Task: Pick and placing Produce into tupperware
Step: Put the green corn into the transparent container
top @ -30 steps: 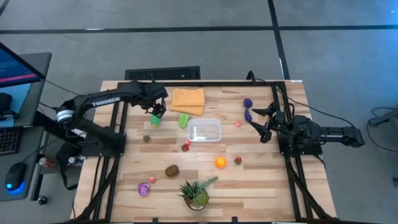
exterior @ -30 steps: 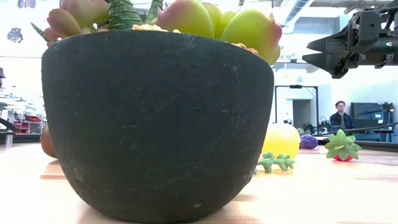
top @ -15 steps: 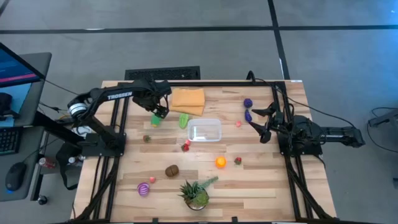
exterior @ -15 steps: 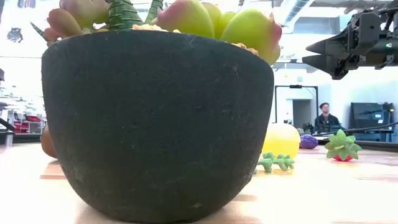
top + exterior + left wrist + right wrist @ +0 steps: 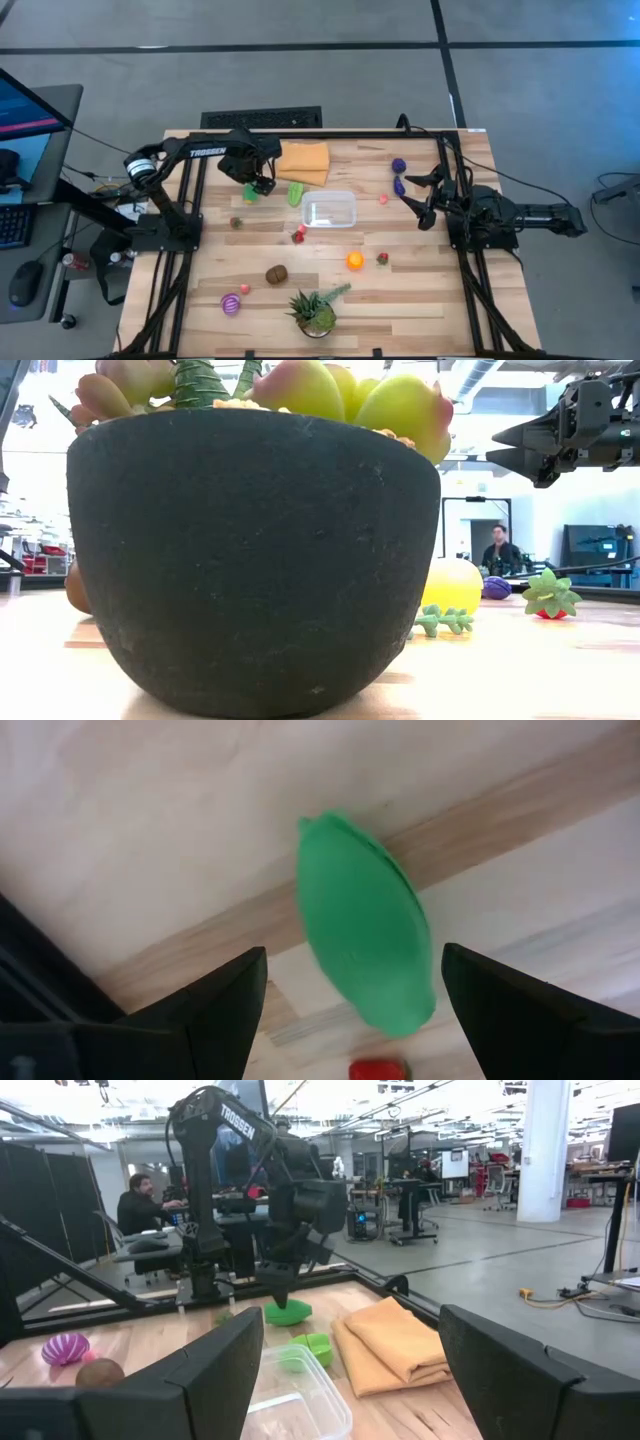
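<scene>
Step in hand, judged: left arm grabbing the green pod (image 5: pixel 362 952) near the desk's (image 5: pixel 420 290) far-left part. Left pincer (image 5: pixel 258 183) sits directly over it, fingers apart, nothing held.

To do it well:
- Drop straight down. The pod lies lengthwise between the two fingers (image 5: pixel 215 1010) in the wrist view, so they close across its narrow width; no wrist turn looks needed.
- It sits a bit off-centre toward one finger. Nudge to centre before closing, or the smooth rounded shell may squirt out.
- Go low enough to clamp at mid-body, short of the desk.
- A small red piece (image 5: pixel 378 1069) lies just beyond the pod's tip. Keep fingers clear of it.
- Then carry to the tub (image 5: pixel 329 209), near on the right, past a second green piece (image 5: pixel 295 192) and clear of the orange cloth (image 5: pixel 302 161).

Tub looks empty, mid-desk; other produce scattered around it, none inside, so the task is at its start.

Right pincer (image 5: pixel 417 198) waits above the desk's right side, fingers apart, empty, pointing at the tub.
</scene>
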`<state>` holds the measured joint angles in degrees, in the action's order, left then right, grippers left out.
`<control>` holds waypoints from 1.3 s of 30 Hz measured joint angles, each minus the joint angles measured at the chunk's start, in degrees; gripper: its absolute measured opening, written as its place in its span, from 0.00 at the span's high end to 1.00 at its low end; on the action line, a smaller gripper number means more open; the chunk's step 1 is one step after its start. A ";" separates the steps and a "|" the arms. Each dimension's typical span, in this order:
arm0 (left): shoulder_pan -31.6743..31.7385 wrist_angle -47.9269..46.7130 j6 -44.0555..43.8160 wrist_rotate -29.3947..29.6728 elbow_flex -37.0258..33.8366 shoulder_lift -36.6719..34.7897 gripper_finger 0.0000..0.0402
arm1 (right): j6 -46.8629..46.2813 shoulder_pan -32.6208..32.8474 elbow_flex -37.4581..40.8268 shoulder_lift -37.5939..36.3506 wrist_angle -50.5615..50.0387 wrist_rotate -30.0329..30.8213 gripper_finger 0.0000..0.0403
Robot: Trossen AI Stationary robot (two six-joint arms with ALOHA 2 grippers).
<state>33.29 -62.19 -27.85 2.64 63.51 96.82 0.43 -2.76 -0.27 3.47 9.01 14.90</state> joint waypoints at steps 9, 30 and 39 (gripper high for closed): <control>-0.88 5.74 -0.87 -2.99 -3.44 -0.04 0.27 | -0.44 0.00 0.01 -0.01 0.00 0.00 0.26; -0.53 12.06 7.28 -2.45 -11.78 -0.09 0.27 | -1.97 0.02 0.01 0.00 0.49 0.00 0.26; -0.56 13.30 9.45 -1.37 -11.82 -0.09 0.27 | -1.97 0.02 0.01 0.02 0.49 0.00 0.26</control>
<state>32.73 -48.89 -18.40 1.28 51.68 96.73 -1.54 -2.74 -0.26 3.49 9.50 14.90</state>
